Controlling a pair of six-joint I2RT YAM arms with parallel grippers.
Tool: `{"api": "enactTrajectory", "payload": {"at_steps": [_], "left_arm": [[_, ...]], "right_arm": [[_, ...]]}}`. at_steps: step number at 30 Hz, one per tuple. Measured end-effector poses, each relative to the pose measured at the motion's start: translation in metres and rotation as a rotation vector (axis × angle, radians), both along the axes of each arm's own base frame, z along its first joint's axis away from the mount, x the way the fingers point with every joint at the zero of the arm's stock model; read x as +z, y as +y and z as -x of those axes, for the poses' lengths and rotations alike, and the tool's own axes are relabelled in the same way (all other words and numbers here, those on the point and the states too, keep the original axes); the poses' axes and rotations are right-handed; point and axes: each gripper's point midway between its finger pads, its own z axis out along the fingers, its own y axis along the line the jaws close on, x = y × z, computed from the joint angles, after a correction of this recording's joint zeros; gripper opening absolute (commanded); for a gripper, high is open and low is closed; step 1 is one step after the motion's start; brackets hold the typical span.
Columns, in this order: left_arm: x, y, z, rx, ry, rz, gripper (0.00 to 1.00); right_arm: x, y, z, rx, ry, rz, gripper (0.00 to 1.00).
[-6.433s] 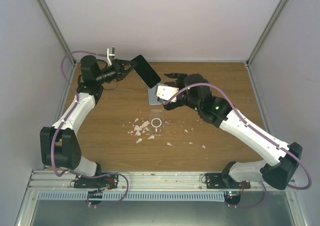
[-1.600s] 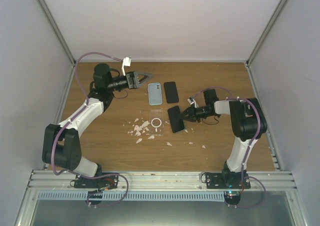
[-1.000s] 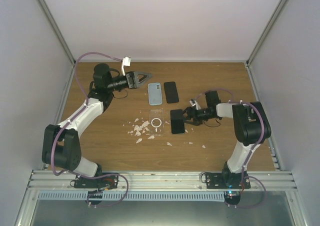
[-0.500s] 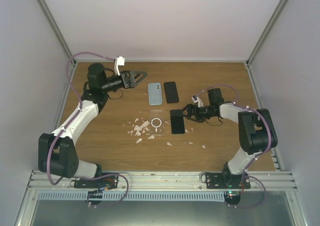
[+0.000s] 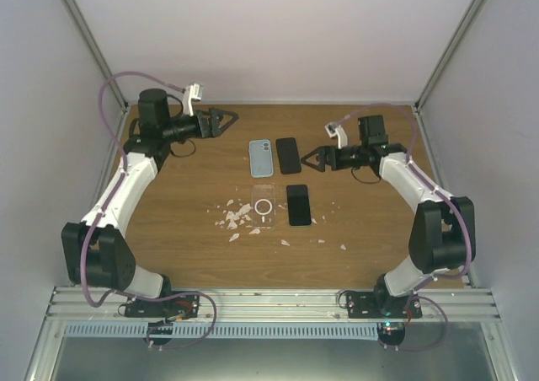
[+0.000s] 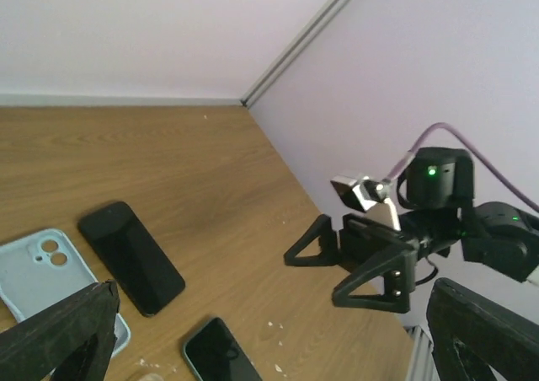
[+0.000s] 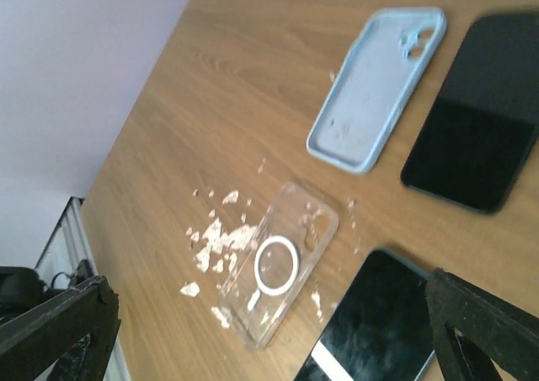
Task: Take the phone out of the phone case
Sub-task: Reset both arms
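Note:
A light blue phone case [image 5: 261, 158] lies empty, inside up, at the table's far middle; the right wrist view shows this case [image 7: 377, 86] too. Right beside it lies a black phone [image 5: 289, 155], screen up. Nearer lie a clear case [image 5: 264, 206] with a white ring and a second black phone [image 5: 298, 204], side by side. My left gripper [image 5: 221, 126] hovers open to the far left of the blue case, holding nothing. To the right of the far phone my right gripper [image 5: 313, 159] hangs open and empty, also visible in the left wrist view [image 6: 337, 263].
White crumbs [image 5: 236, 219] are scattered left of the clear case, with a few more specks [image 5: 343, 247] to the front right. Pale walls close the table in at the back and on both sides. A metal rail [image 5: 269, 301] runs along the near edge.
My right gripper has opened wide, left the nearer black phone and drawn back to the far right. My left gripper has pulled back to the left. Both phones and both cases lie still.

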Motion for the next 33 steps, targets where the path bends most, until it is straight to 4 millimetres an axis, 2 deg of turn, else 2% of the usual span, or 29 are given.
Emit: {"api": "enactTrajectory", "payload": {"at_steps": [5,9,13,17,22,25,28,30,33], "left_arm": [[0.021,0.01,-0.019,-0.002,-0.058,-0.08,0.99],[0.035,0.024,-0.033,0.034,-0.103,-0.155,0.99],[0.042,0.047,-0.045,0.099,-0.128,-0.217,0.99],[0.041,0.081,-0.055,0.185,-0.124,-0.276,0.99],[0.027,0.128,-0.069,0.306,-0.088,-0.351,0.99],[0.013,0.149,-0.075,0.357,-0.059,-0.392,0.99],[-0.005,0.164,-0.076,0.395,-0.022,-0.43,0.99],[-0.022,0.17,-0.075,0.411,0.008,-0.46,0.99],[-0.046,0.176,-0.073,0.422,0.051,-0.497,0.99]], "right_arm": [[0.042,-0.005,-0.022,-0.003,-0.135,0.032,1.0],[0.08,-0.018,-0.042,-0.033,-0.255,0.056,1.0],[0.116,-0.045,-0.063,-0.099,-0.358,0.072,0.99],[0.135,-0.085,-0.079,-0.193,-0.41,0.087,1.0],[0.136,-0.14,-0.091,-0.314,-0.417,0.113,1.0],[0.13,-0.163,-0.094,-0.361,-0.42,0.124,1.0],[0.108,-0.18,-0.092,-0.399,-0.386,0.132,0.99],[0.084,-0.19,-0.086,-0.423,-0.342,0.135,1.0],[0.06,-0.2,-0.08,-0.444,-0.297,0.14,1.0]]}}
